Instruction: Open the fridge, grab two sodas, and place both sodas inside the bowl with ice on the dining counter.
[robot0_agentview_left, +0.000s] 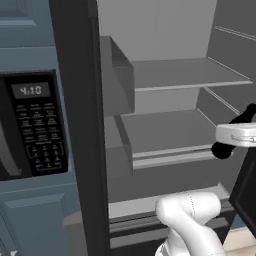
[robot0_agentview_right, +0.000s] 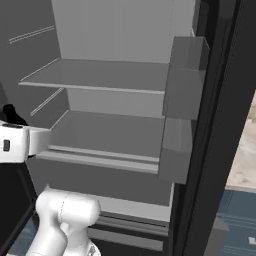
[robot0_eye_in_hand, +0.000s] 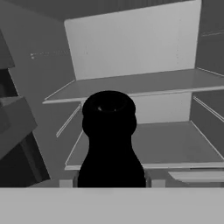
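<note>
The fridge (robot0_agentview_left: 170, 100) stands open. Inside it are 2 grey shelves, one above the other, and both look bare in the base views. Small grey bins (robot0_agentview_right: 185, 75) hang on the inside of the doors, and what is in them cannot be seen.

In the hand view, a black bottle (robot0_eye_in_hand: 109, 144) stands upright right in front of the camera, its round mouth at the top. The gripper (robot0_eye_in_hand: 109, 183) is down at the bottom, with a grey tip on each side of the bottle's middle. Whether the jaws squeeze the bottle is hard to tell.

A microwave (robot0_agentview_left: 32, 125) in a blue-grey cabinet (robot0_agentview_left: 30, 220) sits left of the fridge.
</note>
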